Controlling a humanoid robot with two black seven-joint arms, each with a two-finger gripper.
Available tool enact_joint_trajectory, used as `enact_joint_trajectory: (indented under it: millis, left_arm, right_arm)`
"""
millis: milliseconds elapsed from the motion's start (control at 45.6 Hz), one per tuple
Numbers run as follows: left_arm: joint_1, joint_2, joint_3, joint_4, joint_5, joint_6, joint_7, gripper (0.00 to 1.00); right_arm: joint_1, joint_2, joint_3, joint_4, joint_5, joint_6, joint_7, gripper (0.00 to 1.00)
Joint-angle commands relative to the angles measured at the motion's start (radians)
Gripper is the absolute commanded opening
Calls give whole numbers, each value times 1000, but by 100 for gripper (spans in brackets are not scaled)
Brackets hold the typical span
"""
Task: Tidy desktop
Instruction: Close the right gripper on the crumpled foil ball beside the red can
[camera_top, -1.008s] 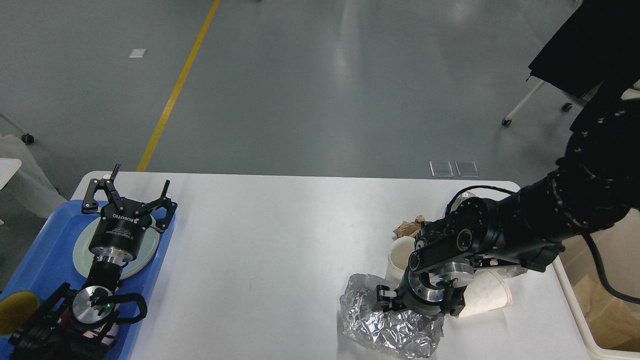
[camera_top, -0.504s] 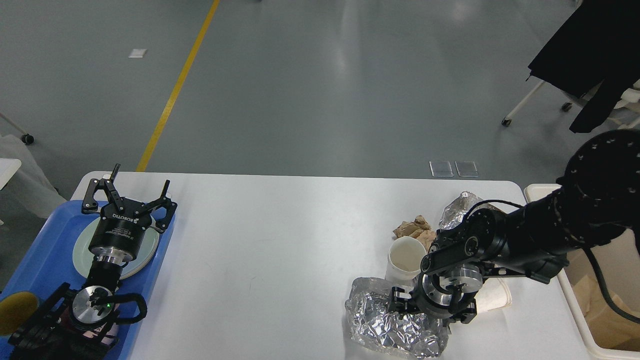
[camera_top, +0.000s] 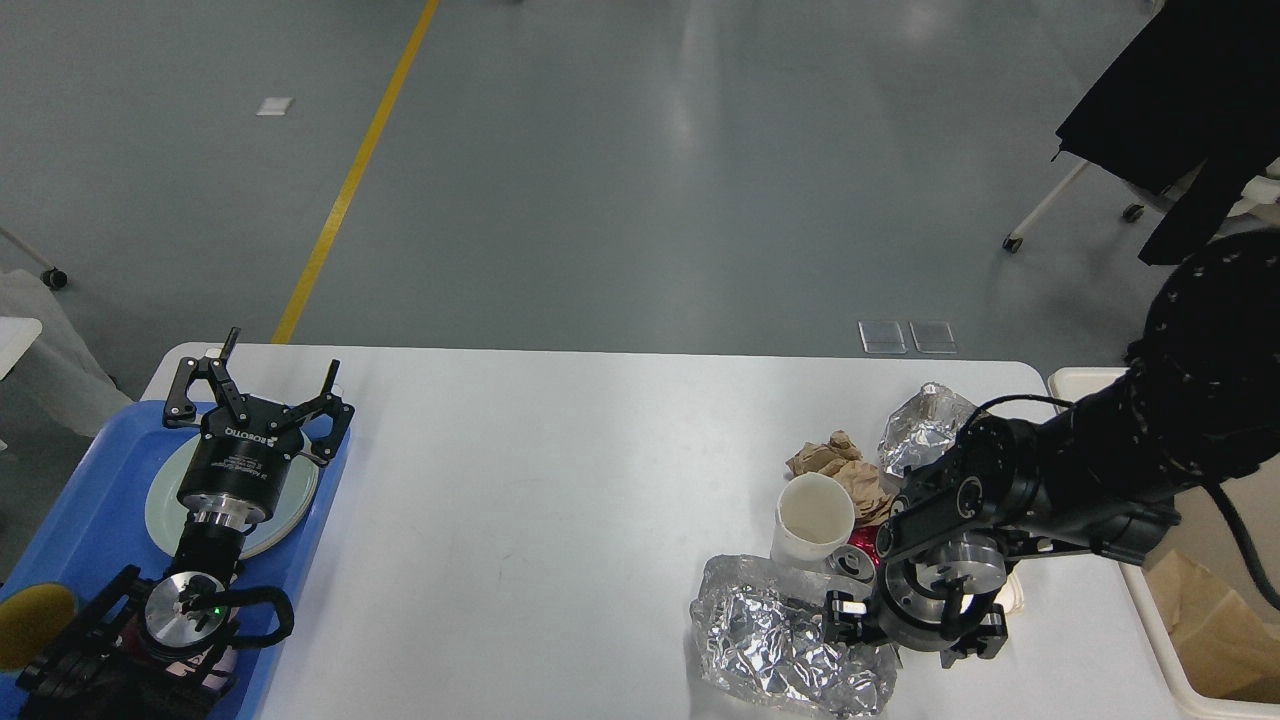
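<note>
The white desktop (camera_top: 560, 480) holds litter at its right end: a large crumpled foil sheet (camera_top: 780, 650), an upright white paper cup (camera_top: 812, 512), a red can (camera_top: 858, 560) lying behind the foil, crumpled brown paper (camera_top: 838, 468) and a small foil ball (camera_top: 925, 428). My right gripper (camera_top: 868, 628) points down at the right edge of the large foil; its fingers are dark and seen end-on. My left gripper (camera_top: 262, 392) is open and empty above the far end of the blue tray (camera_top: 90, 500).
A pale plate (camera_top: 165, 505) lies in the blue tray under my left wrist, with a yellow-brown round thing (camera_top: 30, 612) at the tray's near left. A cream-white bin (camera_top: 1165, 640) with brown paper inside stands off the desktop's right edge. A tipped paper cup (camera_top: 1012, 592) is mostly hidden by my right arm.
My right arm has moved right and nearer, uncovering the brown paper, small foil ball and red can. The large foil shifted slightly right. The left arm has not moved.
</note>
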Motion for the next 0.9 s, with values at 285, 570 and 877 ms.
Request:
enact_joint_trajectory:
  millis: [285,570,877]
  left_arm:
    - [0,-1,0,0,0,0,0,97]
    - [0,0,0,0,0,2,0,97]
    - [0,0,0,0,0,0,0,97]
  right_arm:
    - [-103,18,0,-100,8,-18,3,62]
    - [-126,27,5,-117,19,-24,4,32]
    - [-143,44,8,-134,22,-27,6,0]
